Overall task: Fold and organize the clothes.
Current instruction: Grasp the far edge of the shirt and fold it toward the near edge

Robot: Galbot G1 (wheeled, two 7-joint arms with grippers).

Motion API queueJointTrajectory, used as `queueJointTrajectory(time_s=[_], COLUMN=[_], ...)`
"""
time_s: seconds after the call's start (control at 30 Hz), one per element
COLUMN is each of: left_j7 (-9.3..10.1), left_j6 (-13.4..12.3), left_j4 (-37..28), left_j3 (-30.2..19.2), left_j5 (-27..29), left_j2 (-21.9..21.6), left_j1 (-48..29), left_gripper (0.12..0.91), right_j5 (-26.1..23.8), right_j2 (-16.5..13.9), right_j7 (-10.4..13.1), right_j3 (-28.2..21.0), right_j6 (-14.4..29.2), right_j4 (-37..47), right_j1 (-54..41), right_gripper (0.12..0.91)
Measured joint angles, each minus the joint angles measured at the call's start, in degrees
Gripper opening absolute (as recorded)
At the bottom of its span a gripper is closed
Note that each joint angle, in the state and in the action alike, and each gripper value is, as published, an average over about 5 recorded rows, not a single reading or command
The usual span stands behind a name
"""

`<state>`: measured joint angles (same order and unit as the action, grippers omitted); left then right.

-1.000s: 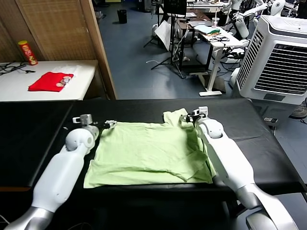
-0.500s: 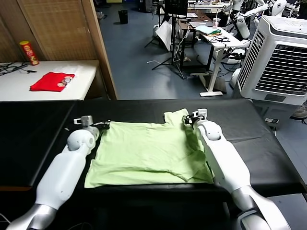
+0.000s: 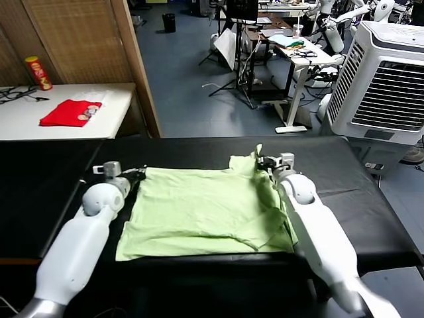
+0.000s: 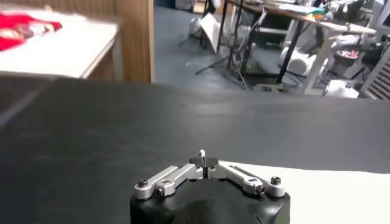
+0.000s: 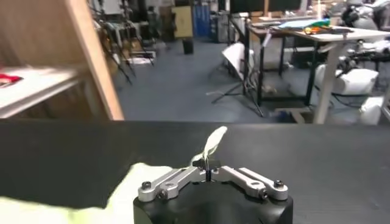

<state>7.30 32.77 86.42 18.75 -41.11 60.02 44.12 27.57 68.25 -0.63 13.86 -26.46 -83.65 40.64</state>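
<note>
We have both hands clenched on the far edge of the T-shirt (image 3: 202, 209), one at each top corner. Our left hand (image 3: 138, 173) pinches the corner nearest it, only a sliver of cloth showing between its closed fingers in the left wrist view. Our right hand (image 3: 262, 159) grips the opposite corner, and a small flap of pale green fabric stands up from its closed fingers in the right wrist view. The shirt lies spread on the black surface (image 3: 53, 192) between our two hands, reaching back from them toward our body, with its near hem close to the surface's front edge.

We judge the cloth thin, light and limp: it will sag and drape as soon as it leaves the surface, and it should slide easily over the smooth black top. The side below our right hand is already rumpled and doubled over, so that edge may bunch further when lifted. Taking hold at the two far corners seems right, since it keeps the edge taut between us.

Beyond our left hand, well apart, a white side table (image 3: 112, 99) carries a red folded garment (image 3: 69, 112) and a tall can (image 3: 38, 72). A large white cooler unit (image 3: 384, 79) stands beyond our right hand. Neither touches the shirt.
</note>
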Motion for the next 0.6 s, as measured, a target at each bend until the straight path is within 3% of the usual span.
queueJointTrajectory(time_s=[0.2,0.6], left_j7=[0.89,1.22], left_j6=[0.0,0.1], left_j4=[8.5,21.8], left_j3=[3.6,9.8], left_j5=[0.6,1.5], left_j2=[-2.3,-4.0], left_j1=[6.9,21.4], left_gripper=[0.128,0.128], right_j5=[0.3,3.0], right_j2=[-3.5,-8.2], right_j7=[1.3,6.4], right_j3=[1.7,5.3], right_j6=[-2.3,-9.8], right_j4=[-7.3,-22.5], right_j1=[6.0,18.9], right_gripper=[0.122,0.122])
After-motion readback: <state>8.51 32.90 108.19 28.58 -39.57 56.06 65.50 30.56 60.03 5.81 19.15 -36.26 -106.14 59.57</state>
